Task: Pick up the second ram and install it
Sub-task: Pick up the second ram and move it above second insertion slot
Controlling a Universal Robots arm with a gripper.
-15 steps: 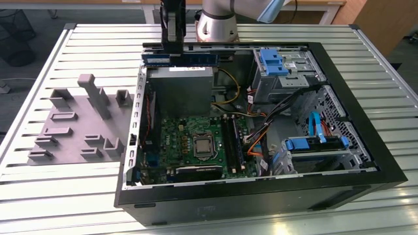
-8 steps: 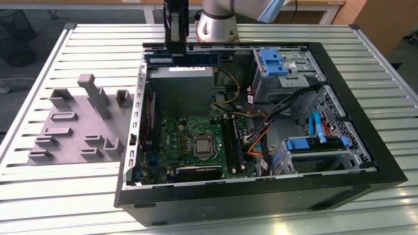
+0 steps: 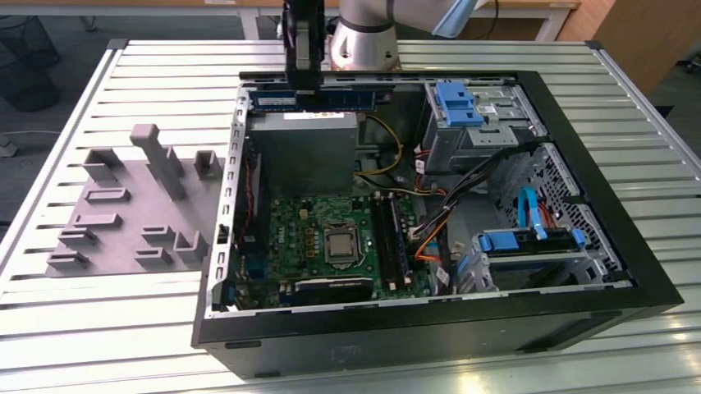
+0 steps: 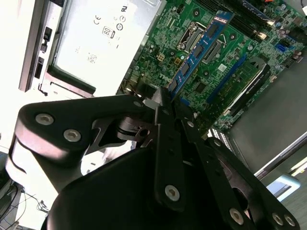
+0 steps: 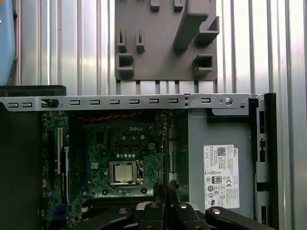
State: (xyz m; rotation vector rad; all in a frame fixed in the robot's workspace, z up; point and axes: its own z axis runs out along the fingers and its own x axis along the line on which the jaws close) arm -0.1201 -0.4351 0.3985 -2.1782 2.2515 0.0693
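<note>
The second ram is a long, narrow stick with black chips. It hangs level above the far end of the open computer case, over the grey power supply. My gripper comes down from above and is shut on it near its middle. In the second wrist view the fingers pinch the ram, which sticks out over the green motherboard. The long black slots lie on the motherboard beside the processor socket, well below and nearer than the ram. The first wrist view has the gripper over the board.
A grey fixture with upright holders lies on the slatted table at the exterior view's left. Blue drive cages and bundles of cables fill the case's right side. The case's metal rim runs around the board.
</note>
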